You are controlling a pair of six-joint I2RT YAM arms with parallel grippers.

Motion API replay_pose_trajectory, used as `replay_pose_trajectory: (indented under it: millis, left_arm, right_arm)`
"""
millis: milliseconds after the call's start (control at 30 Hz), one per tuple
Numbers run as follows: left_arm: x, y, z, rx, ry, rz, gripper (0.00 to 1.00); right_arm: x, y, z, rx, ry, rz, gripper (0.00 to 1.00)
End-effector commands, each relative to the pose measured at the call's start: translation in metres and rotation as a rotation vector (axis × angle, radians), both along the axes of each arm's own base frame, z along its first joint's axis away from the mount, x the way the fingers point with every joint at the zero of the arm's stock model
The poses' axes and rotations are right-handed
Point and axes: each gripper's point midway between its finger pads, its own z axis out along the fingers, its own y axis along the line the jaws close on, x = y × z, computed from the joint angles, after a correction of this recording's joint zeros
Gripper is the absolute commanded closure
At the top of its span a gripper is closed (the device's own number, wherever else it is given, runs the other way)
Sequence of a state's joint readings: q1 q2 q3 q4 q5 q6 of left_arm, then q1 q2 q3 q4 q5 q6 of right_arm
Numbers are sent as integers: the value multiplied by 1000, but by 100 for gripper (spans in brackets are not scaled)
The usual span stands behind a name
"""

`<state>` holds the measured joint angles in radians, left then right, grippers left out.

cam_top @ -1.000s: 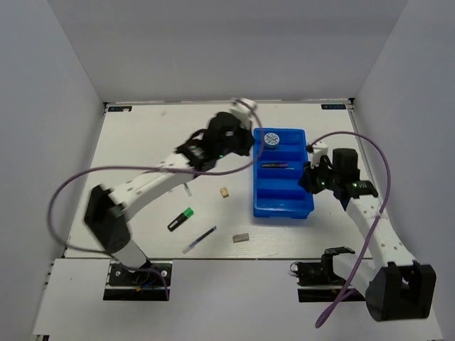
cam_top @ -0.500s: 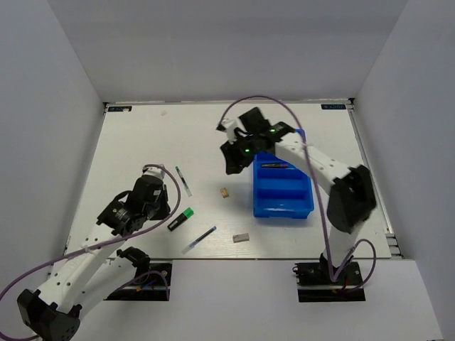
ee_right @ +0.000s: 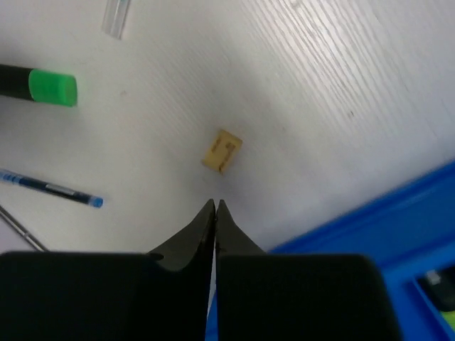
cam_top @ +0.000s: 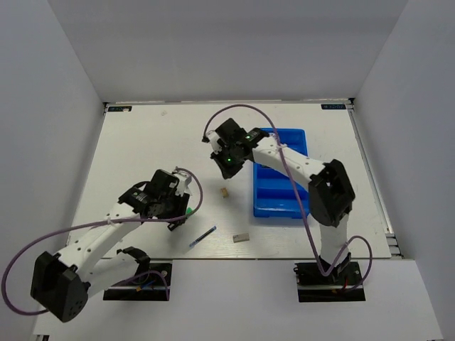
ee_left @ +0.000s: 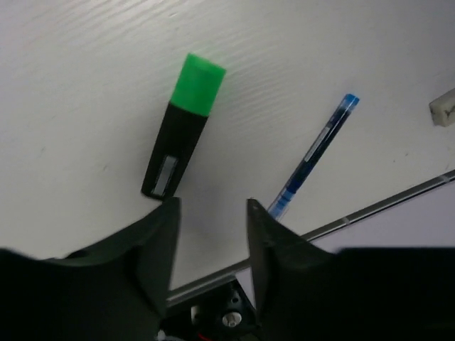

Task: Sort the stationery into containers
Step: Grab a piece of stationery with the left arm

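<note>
Over on the left side of the white table [cam_top: 142,142], around 8 o'clock from the middle, the left gripper [ee_left: 212,205] hangs low over the surface with its jaws apart and nothing between them. In the left wrist view, the green-capped black highlighter [ee_left: 183,135] lies flat just past the fingertips at about 11 o'clock, cap end pointing away, not touched by either finger. At roughly 1 o'clock from the same fingertips is the dark-blue pen [ee_left: 313,153], also flat on the table, slanted and clear of the highlighter. From above, the grey eraser [cam_top: 241,239] sits at 3 o'clock of that pen near the front edge of the table. The tan eraser [cam_top: 225,192] is on its own at about 11 o'clock from the grey one. Right over it at 12 o'clock is the right gripper [ee_right: 214,206], jaws pressed together with nothing in them and the tips near the tan eraser but not on it. The right wrist view also catches the end of a thin white pen [ee_right: 117,18] at the far 11 o'clock corner. The bright blue tray [cam_top: 281,199] sits at 3 o'clock of the tan eraser; its near compartments look bare, and the arm hides the far ones.
</note>
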<state>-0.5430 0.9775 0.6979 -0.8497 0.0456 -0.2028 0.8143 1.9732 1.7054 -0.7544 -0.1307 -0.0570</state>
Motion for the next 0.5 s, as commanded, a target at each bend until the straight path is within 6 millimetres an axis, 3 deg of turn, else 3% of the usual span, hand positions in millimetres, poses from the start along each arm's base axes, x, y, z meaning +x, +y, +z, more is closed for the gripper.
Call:
replay_pose_trajectory:
  millis: [0, 33, 67, 233, 267, 300, 367, 400, 467]
  left_arm:
    - [16, -29, -1, -76, -94, -241, 51]
    - [17, -33, -3, -91, -74, -248, 55]
    - [20, -32, -7, -66, -85, -300, 55]
    - [32, -29, -20, -7, -87, -369, 51]
    - [35, -26, -29, 27, -59, -369, 51]
    - [36, -25, -31, 43, -55, -372, 51]
    - [42, -20, -39, 93, -39, -365, 51]
    - [46, -19, -39, 110, -49, -364, 51]
    - [50, -18, -46, 134, -46, -368, 49]
  right_arm:
    - [15, -19, 58, 128, -165, -39, 100]
    - [14, -21, 55, 142, -175, -23, 100]
    - [12, -26, 72, 179, -214, -25, 100]
    - [12, -45, 90, 228, -233, -73, 100]
    - [10, -50, 103, 253, -252, -81, 100]
    - [8, -57, 97, 246, -236, -92, 100]
    - [3, -62, 107, 280, -249, -90, 100]
    - [-1, -68, 96, 266, -230, -95, 100]
    - [-6, -75, 95, 271, -223, -100, 100]
